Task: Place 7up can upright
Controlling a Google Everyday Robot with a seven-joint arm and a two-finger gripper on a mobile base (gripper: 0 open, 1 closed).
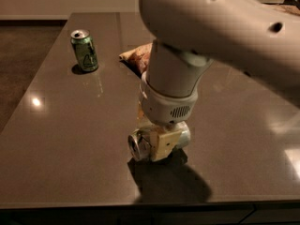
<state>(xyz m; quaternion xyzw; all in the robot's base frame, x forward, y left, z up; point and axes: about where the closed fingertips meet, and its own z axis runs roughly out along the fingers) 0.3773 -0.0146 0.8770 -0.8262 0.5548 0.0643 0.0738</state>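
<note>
The gripper (162, 143) clamps the 7up can (139, 146), which lies sideways with its silver end pointing left, low near the counter's (65, 139) front edge. The wrist should probably roll until the can's axis stands vertical, then set its base flat before letting go.

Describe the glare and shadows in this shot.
Camera view: dim, warm light; the glossy table shows a small glare spot at left, paler reflections at right. The gripper, low near the front edge and shut on the sideways 7up can, casts a dark shadow just below it. The green can has a small shadow at its base.
</note>
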